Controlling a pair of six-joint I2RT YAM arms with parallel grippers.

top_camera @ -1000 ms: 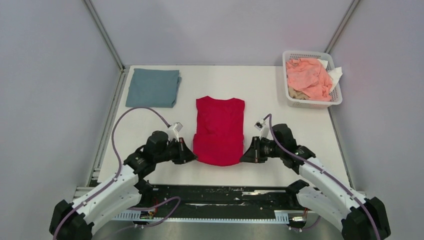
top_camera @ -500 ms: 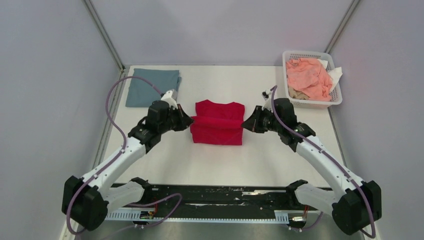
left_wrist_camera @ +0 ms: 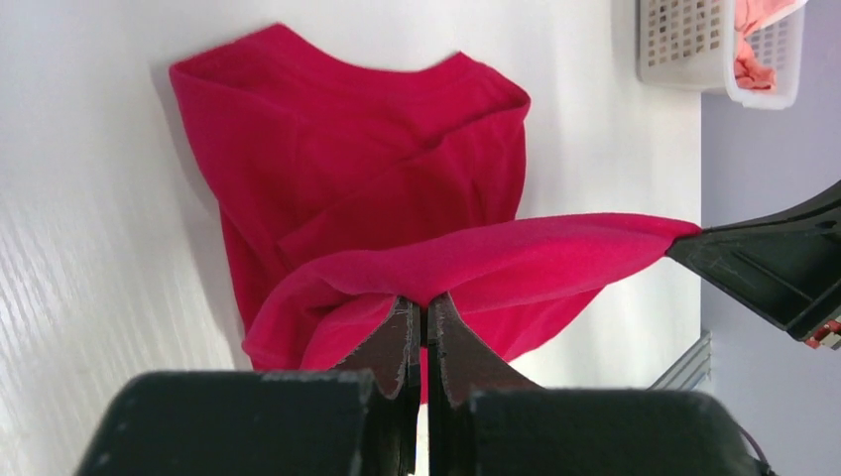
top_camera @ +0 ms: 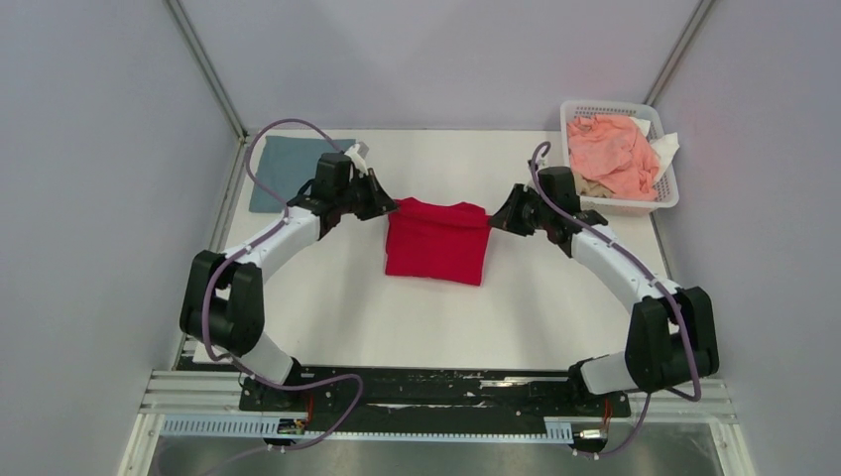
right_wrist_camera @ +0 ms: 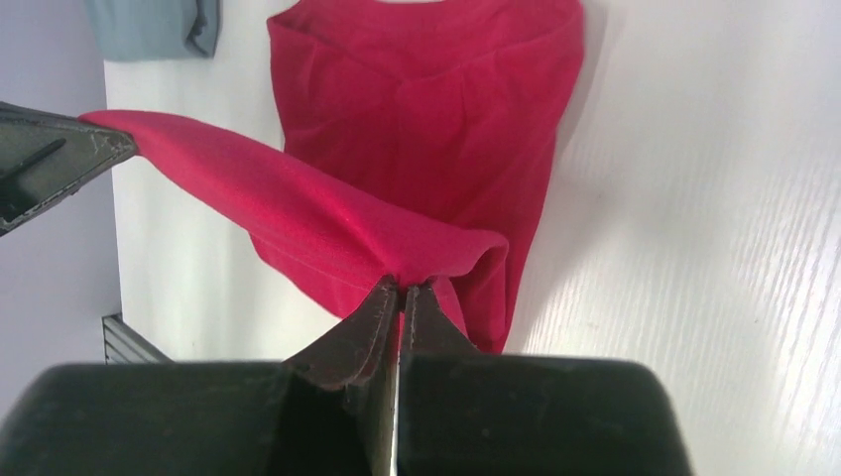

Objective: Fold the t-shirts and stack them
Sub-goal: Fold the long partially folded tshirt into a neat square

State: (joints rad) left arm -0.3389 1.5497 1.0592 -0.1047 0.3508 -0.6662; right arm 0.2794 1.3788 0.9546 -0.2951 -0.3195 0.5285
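The crimson red t-shirt lies mid-table, its lower half doubled back over its upper half. My left gripper is shut on the shirt's hem corner at the far left; its pinch shows in the left wrist view. My right gripper is shut on the opposite hem corner, as the right wrist view shows. The hem hangs stretched between them just above the collar end. The grey-blue t-shirt lies folded at the far left, partly hidden behind the left arm; its corner shows in the right wrist view.
A white mesh basket with peach and beige cloth stands at the far right corner, close behind the right arm; it also shows in the left wrist view. Grey walls enclose the table on three sides.
Both grippers have carried the red shirt's bottom hem from the near edge away over the shirt to its collar end, folding it in half. The arms are stretched out farther.
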